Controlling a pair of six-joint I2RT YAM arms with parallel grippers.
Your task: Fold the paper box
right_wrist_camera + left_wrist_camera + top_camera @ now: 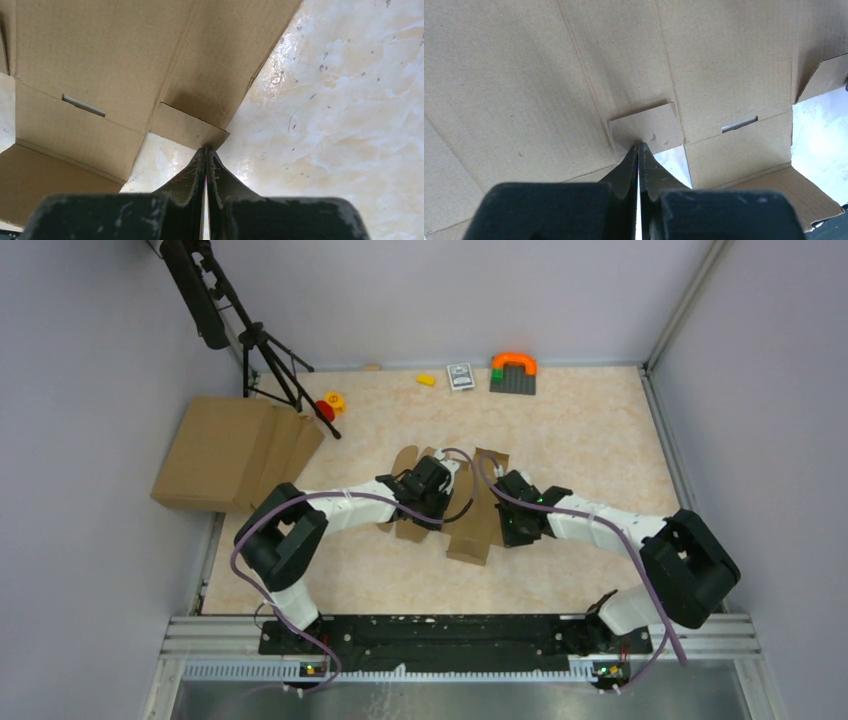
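Two grippers of mine work at the paper box (478, 528), which lies spread open mid-table (590, 450) between them. On the left, my left gripper (639, 146) is clenched empty, its tips touching the edge of a small flap (646, 126). On the right, my right gripper (206, 149) is likewise clenched, its tips at a corner flap (186, 127).

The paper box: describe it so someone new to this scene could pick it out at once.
On the marbled beige table, look at its centre. The paper box lies there, brown cardboard cut into flaps and rounded tabs. Unlike the bigger rectangular cardboard pile at the left edge, it has cut-out tabs.
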